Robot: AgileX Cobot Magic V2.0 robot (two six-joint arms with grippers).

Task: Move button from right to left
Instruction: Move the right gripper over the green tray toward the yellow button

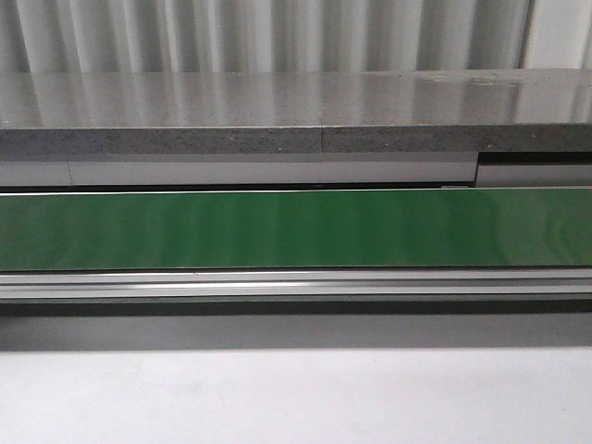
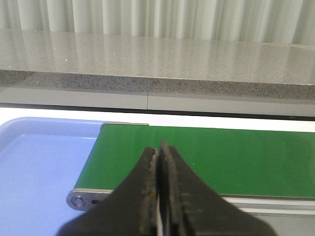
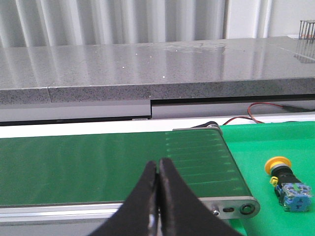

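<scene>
Left tool [image 2: 158,196]: closed, empty, above the conveyor belt [image 2: 211,157] end beside a blue tray [image 2: 39,167]. Right tool [image 3: 158,196]: closed, empty, over the belt's other end. Button [image 3: 284,179]: lying on its side on green mat [image 3: 275,142], just past that end.

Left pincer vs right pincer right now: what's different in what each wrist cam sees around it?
The left pincer looks over the belt end beside a blue tray; the right pincer looks over the other belt end beside a green mat. The button lies on its side near the right pincer; none shows near the left pincer. Shared: both pincers are shut, empty, and face the green conveyor belt.
</scene>
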